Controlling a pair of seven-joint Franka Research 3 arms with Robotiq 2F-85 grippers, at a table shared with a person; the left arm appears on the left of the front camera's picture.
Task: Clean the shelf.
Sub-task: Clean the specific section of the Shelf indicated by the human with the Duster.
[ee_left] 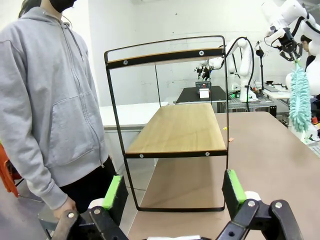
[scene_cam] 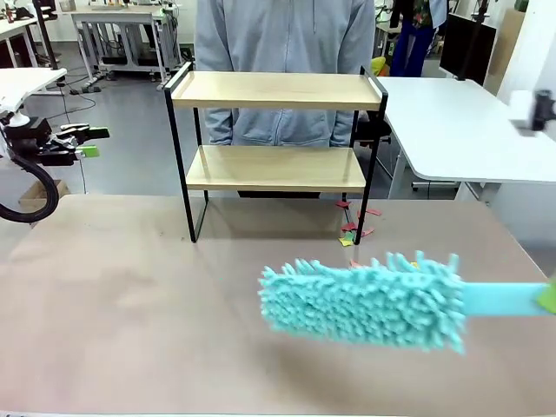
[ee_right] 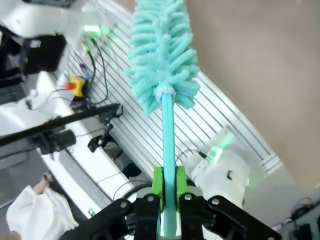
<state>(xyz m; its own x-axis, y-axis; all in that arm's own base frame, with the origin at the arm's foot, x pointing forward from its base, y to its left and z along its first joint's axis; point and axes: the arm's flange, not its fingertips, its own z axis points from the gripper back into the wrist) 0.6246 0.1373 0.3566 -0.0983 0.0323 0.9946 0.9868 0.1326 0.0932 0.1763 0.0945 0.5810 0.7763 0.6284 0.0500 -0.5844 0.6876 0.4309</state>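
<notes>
Nearest the camera, a fluffy teal microfibre duster with a flat teal plastic handle (scene_cam: 365,300) hangs over the brown table surface (scene_cam: 130,295), its long axis running left-right, head toward the left. The right gripper (ee_right: 169,200) has its green pads pinched tight on the handle, seen clearly in the right wrist view; in the front view just a green pad shows at the right edge.

Farther back, centre, stands the small 2-tier shelf of light wood boards in a thin black metal frame (scene_cam: 276,130), upright on the far part of the table. Small red, green and yellow paper scraps (scene_cam: 354,228) lie on the table by its right leg. Both boards look bare from here.

Key relation: the shelf lies beyond and slightly left of the duster head, boards' long axis parallel to the duster. Judgement: right arm is the working arm; the head needs lifting and carrying far-ward onto a board.

The left gripper (scene_cam: 82,142) hovers off the table's left edge, jaws spread wide, holding nothing, aimed at the shelf's left end.

Beyond the shelf stands a person in a grey hoodie (scene_cam: 282,43).
</notes>
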